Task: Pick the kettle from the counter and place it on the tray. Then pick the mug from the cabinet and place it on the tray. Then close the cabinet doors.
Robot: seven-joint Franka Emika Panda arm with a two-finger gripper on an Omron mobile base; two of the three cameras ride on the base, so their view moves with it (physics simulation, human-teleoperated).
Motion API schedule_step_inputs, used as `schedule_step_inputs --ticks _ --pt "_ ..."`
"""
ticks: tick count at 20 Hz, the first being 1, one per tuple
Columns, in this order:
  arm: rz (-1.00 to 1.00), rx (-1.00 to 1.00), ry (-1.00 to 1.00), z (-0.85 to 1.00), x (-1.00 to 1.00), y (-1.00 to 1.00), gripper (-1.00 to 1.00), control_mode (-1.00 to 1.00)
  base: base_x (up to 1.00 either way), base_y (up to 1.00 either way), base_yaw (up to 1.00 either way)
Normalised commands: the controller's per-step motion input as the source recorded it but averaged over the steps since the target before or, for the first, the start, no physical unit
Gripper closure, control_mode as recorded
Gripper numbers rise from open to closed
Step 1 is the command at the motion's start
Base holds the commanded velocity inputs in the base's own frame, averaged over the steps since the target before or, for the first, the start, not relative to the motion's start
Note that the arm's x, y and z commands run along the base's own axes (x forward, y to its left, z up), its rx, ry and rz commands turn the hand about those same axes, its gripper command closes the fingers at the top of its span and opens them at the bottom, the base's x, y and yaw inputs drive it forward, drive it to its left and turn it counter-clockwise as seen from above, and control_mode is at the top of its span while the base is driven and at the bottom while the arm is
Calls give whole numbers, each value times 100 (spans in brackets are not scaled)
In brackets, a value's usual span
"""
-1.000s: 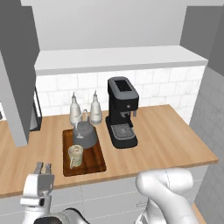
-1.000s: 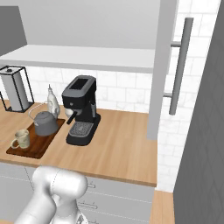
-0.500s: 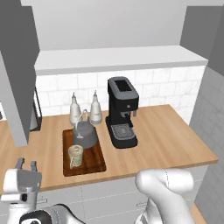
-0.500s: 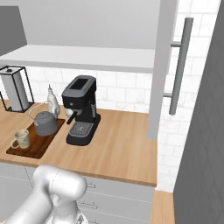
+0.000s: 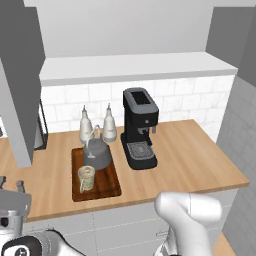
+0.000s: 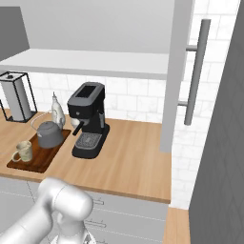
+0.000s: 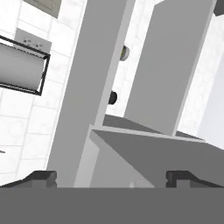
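The dark grey kettle [image 5: 96,155] [image 6: 48,135] stands on the dark brown tray [image 5: 111,187] [image 6: 35,162], on the counter [image 5: 190,155]. The beige mug [image 5: 86,178] [image 6: 24,151] sits in front of it on the same tray. My gripper [image 5: 10,184] is open and empty, low at the left, in front of the counter's edge and left of the tray. In the hand view the gripper [image 7: 111,178] points up at the edge of an open grey cabinet door [image 7: 98,78]. Both cabinet doors [image 5: 17,100] [image 6: 177,71] stand open beside the white shelf [image 5: 130,67].
A black coffee machine [image 5: 140,127] [image 6: 88,119] stands right of the tray. Two white bottles [image 5: 96,126] are behind the kettle. A paper towel holder [image 6: 16,97] [image 7: 22,65] is at the counter's left end. A grey wall [image 6: 219,143] closes the right side.
My gripper has moved to the left in the left base view, staying open. The kettle, mug and doors have not moved.
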Motion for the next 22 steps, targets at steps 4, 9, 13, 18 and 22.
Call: schedule_step_inputs --ticks 4,9,13,18,22 --pt "0 -4 1 22 20 23 -100 -100 0 0 0" --pt "0 -9 0 16 36 21 -100 -100 0 0 0" --pt "0 -5 0 24 28 21 -100 -100 0 0 0" --pt "-2 -3 -5 21 22 27 -100 -100 0 0 0" --pt "-3 -1 -11 19 15 22 -100 -100 0 0 0"
